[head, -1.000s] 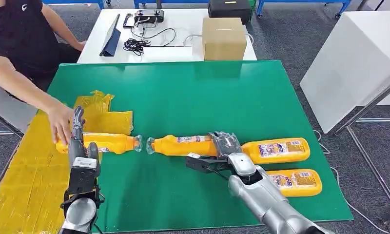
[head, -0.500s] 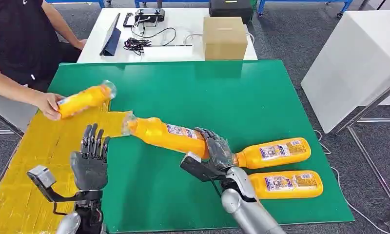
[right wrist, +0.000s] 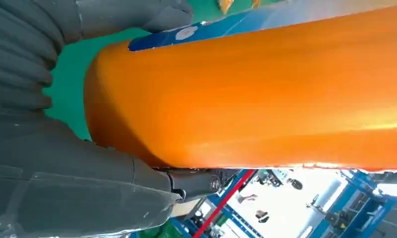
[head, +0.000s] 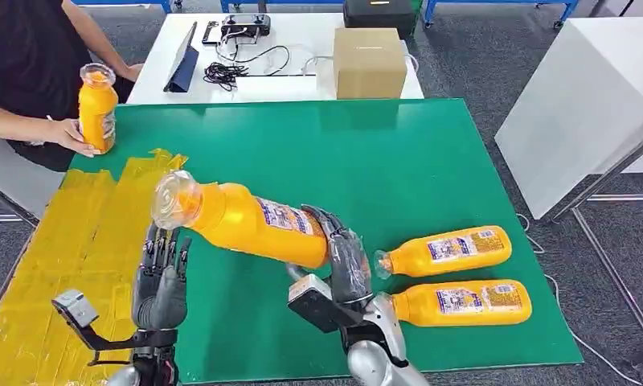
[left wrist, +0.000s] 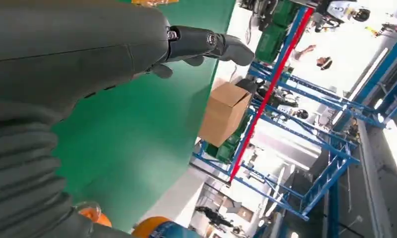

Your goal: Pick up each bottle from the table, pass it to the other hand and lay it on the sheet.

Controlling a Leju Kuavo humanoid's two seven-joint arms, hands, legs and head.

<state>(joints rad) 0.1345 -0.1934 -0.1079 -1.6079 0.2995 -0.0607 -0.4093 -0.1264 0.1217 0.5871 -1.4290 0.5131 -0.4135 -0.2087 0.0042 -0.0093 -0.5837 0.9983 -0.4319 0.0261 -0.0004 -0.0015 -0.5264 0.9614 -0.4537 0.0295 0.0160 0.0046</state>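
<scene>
The right hand [head: 344,259] gripped the lifted bottle [head: 246,223] by its base, cap end slanting toward the empty, seemingly loosely spread left hand [head: 161,277].

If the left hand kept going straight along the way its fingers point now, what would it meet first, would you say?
Probably the held bottle: in the head view the left hand is raised with fingers pointing up toward the bottle's neck end, which the right hand holds out over the green table. Depth is unclear, so it might pass beside it.
</scene>
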